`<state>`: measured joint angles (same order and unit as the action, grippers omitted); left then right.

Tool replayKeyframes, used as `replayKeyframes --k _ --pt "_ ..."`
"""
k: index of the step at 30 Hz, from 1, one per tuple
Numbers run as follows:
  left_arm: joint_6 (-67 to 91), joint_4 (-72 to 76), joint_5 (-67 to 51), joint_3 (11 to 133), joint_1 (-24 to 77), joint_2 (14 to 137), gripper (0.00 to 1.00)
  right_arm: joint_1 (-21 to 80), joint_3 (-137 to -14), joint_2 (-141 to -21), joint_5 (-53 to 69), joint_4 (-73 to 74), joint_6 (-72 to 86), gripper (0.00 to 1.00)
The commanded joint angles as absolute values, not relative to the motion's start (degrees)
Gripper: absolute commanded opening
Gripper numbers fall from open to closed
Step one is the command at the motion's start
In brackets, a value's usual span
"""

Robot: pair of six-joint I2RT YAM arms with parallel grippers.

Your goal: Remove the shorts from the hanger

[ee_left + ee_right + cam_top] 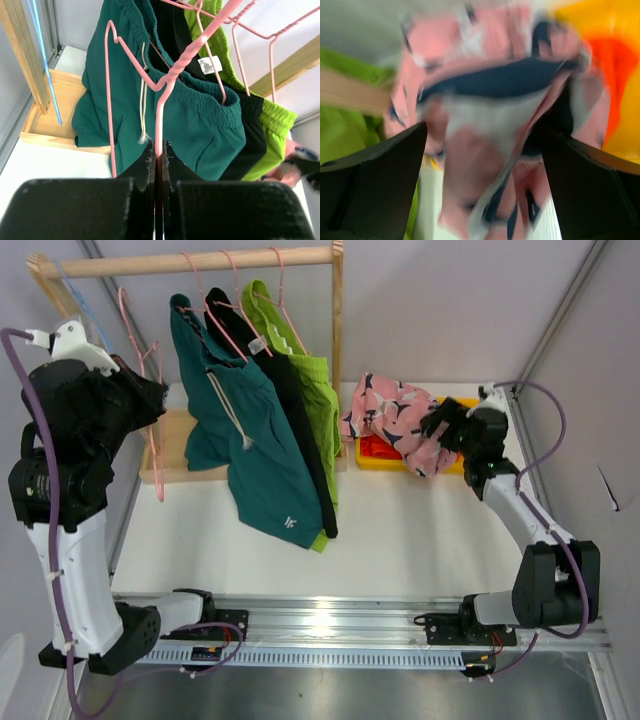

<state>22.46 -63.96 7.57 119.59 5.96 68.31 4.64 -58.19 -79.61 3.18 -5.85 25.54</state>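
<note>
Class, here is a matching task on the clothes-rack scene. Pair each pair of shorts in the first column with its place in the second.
Column one
1. teal shorts
2. lime green shorts
3. orange shorts
4. pink patterned shorts

Column two
A. lying in the yellow bin
B. hanging on the rail, nearest the post beside the bin
C. bunched at the right gripper, over the bin
D. hanging on the rail, left of the black shorts

Pairs: 1-D, 2-B, 3-A, 4-C
</note>
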Motion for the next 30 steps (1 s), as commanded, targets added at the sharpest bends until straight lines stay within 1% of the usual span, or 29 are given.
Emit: replayKeyframes --k 1,2,4,6,7,9,12,13,18,23,30 --pt "20.57 -62.05 9.49 123.12 6.33 71.70 0.00 7.11 -50.65 -70.51 3.08 -8.96 30.06 0.99" --pt "20.39 -61.96 10.19 124.61 6.24 72.59 0.00 8.69 -46.80 -68.40 2.99 -8.96 30.15 0.99" --pt "19.95 -62.14 10.81 127.52 5.72 74.96 0.00 10.54 -43.61 -62.25 2.64 -7.56 30.15 0.99" --pt "19.95 -61.96 9.76 131.37 3.79 78.83 0.00 13.69 -39.32 -58.38 2.20 -6.77 30.15 0.99" --pt "20.39 -60.92 8.97 131.92 3.17 79.88 0.00 14.93 -38.07 -54.79 2.11 -6.42 30.15 0.99" --pt "21.18 -60.21 6.87 132.88 1.41 82.70 0.00 17.91 -35.87 -51.87 1.15 -5.98 30.06 0.99" --pt "21.71 -57.57 7.99 133.24 0.71 84.98 0.00 26.77 -32.44 -47.30 -3.58 -3.79 29.53 0.99" --pt "21.80 -57.13 8.26 133.85 0.36 85.60 0.00 28.02 -31.13 -45.81 -3.86 -3.43 29.53 0.99" --pt "22.41 -55.64 7.04 138.60 -3.42 90.43 0.00 34.18 -29.27 -42.72 -4.92 -0.88 29.88 0.99" --pt "21.97 -51.95 5.01 137.82 -4.74 92.72 0.00 40.24 -26.99 -40.78 -8.17 -0.18 30.32 0.99" --pt "23.29 -49.75 2.20 138.43 -7.03 97.03 0.00 45.17 -26.28 -41.57 -10.90 -0.79 30.76 0.99"
